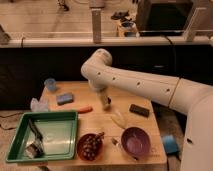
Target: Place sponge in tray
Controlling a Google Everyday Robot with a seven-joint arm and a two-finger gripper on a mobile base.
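The sponge (64, 98) is a small flat blue block lying on the wooden table, back left. Below it, at the table's front left, sits the large green tray (52, 116). My gripper (105, 101) hangs from the white arm over the middle of the table. It is to the right of the sponge, apart from it, and behind and to the right of the tray. Its fingers look open and hold nothing.
A pale blue cup (50, 84) stands behind the sponge, with a clear crumpled object (39, 105) at the left edge. An orange item (84, 109), a pale item (118, 120), a dark block (139, 110), a purple bowl (135, 141) and a brown bowl (90, 146) share the table. A dark-handled utensil (35, 141) lies in the tray.
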